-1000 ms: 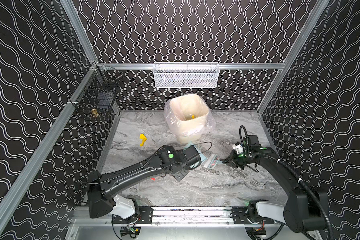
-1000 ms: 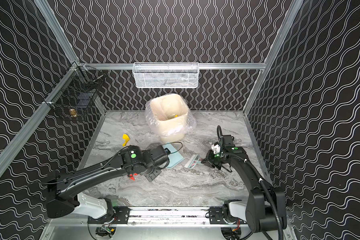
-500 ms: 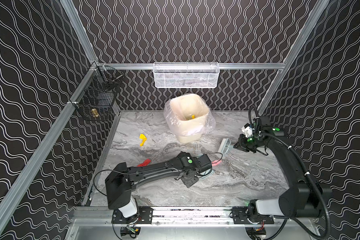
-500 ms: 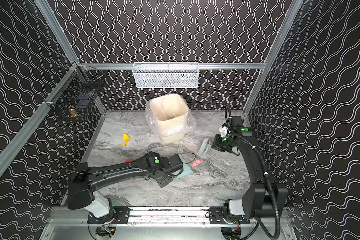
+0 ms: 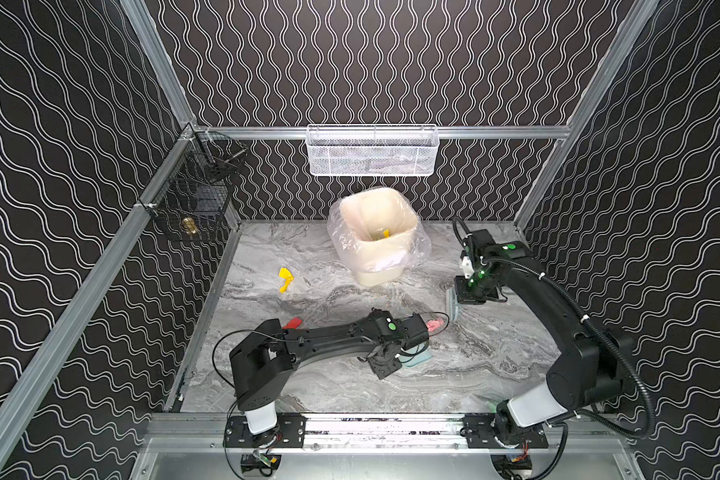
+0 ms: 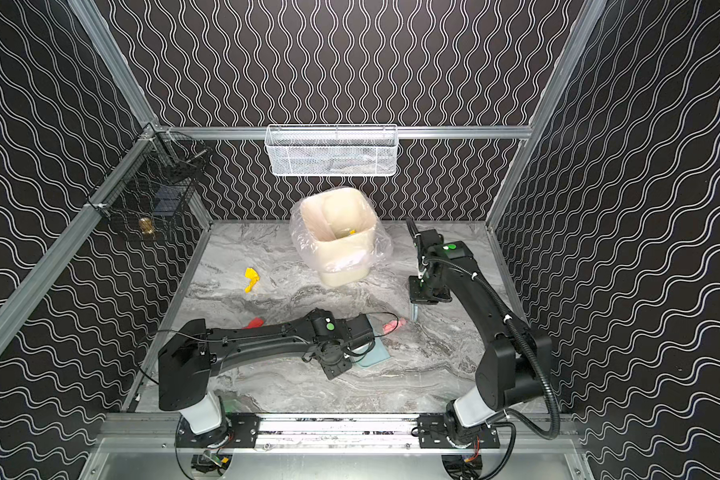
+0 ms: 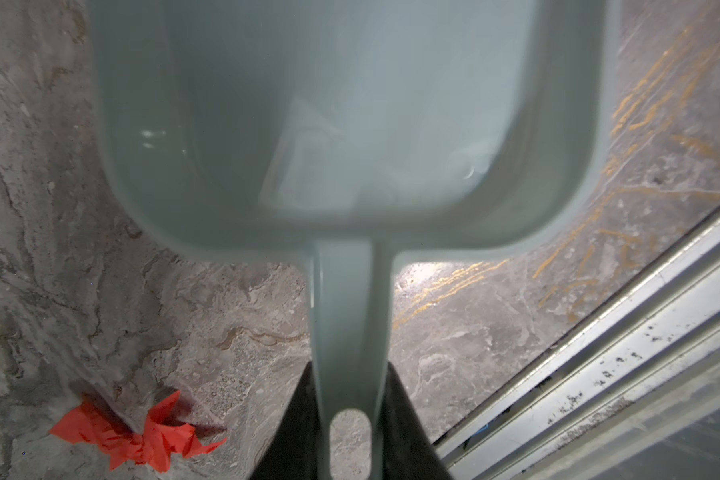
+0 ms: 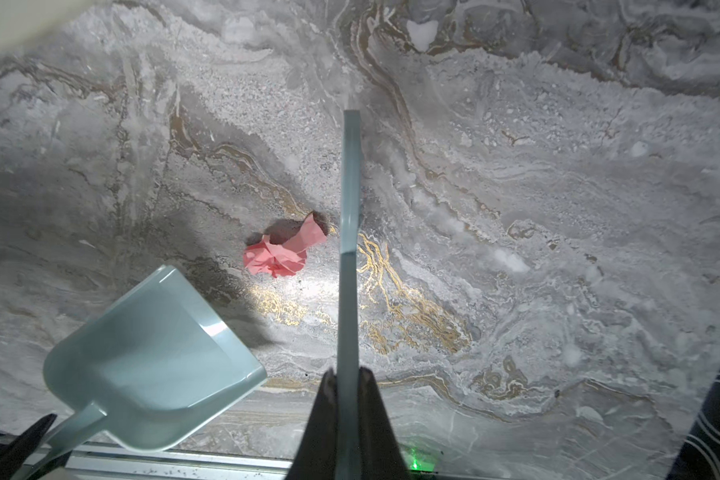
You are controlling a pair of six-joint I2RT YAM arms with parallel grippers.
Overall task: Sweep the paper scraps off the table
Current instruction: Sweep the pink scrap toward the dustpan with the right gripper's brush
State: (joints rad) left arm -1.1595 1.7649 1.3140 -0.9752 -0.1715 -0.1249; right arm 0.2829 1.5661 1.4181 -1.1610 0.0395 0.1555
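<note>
- Change since a second ago: right fingers [image 8: 327, 415] and pale blue brush [image 8: 348, 249], then close against the pale blue plastic dustpan [image 8: 150, 357], now stand apart from it.
- Left fingers [image 7: 302, 419] clamp the dustpan's handle; right fingers are closed on the brush.
- Crumpled pink paper scrap [image 8: 281, 253] lies on the grey-and-white marble counter [image 5: 474, 365] ahead of the right fingers, just beside the brush.
- Twisted red scrap [image 7: 134, 436] lies near the left fingers, off to their side; a yellow scrap [image 5: 285, 279] lies well apart from both pairs.
</note>
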